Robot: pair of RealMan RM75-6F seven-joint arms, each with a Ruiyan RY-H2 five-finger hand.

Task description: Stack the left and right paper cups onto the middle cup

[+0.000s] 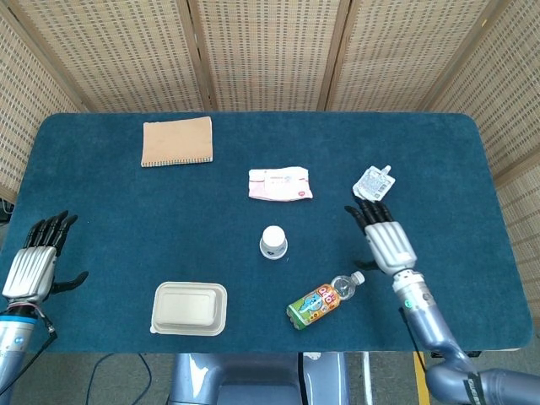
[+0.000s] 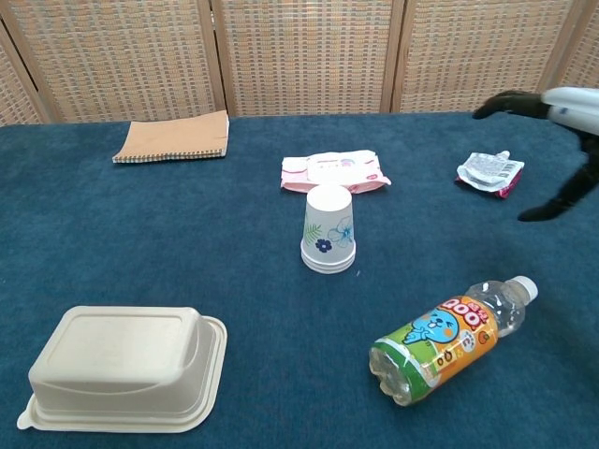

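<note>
Since the cups [image 2: 328,230] stood nested upside down mid-table, both the right hand [image 1: 385,239] and left hand [image 1: 34,260] hung spread and empty, well apart from them.

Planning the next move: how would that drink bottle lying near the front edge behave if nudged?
The bottle lies on its side, so it would probably roll. It looks like thin clear plastic, likely light and dentable. Its glossy label may feel slippery to a hand.
</note>
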